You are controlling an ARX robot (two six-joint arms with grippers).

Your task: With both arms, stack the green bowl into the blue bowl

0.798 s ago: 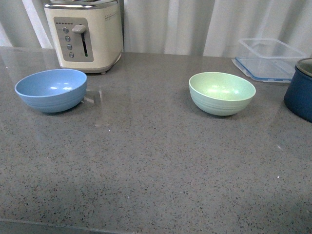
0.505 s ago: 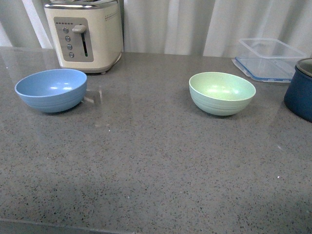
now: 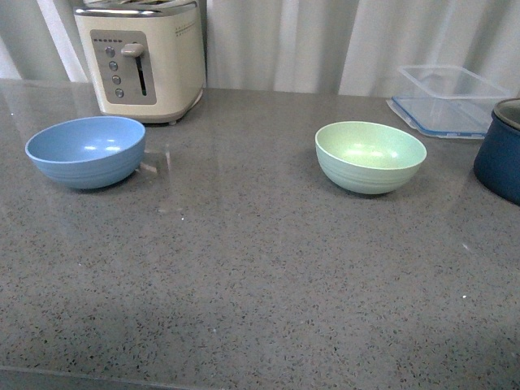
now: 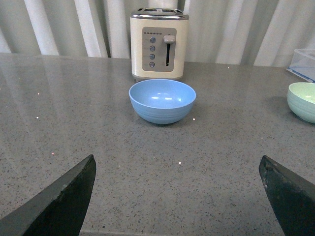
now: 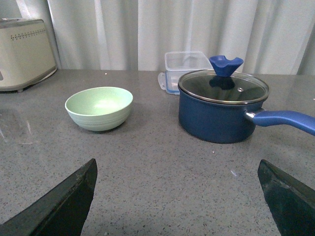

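Seemingly left gripper [image 4: 176, 164] and right gripper [image 5: 176, 163] gape; green bowl [image 3: 370, 156], blue bowl [image 3: 85, 151] apart.

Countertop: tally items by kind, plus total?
Bowls: 2 (blue bowl, green bowl)
Toaster: 1 (cream toaster)
Pot: 1 (navy pot with glass lid)
Container: 1 (clear plastic container)
Total: 5

matte plastic-looking green bowl [image 3: 370, 156] and blue bowl [image 3: 85, 151] on a glossy speckled stone-like counter [image 3: 244, 276].
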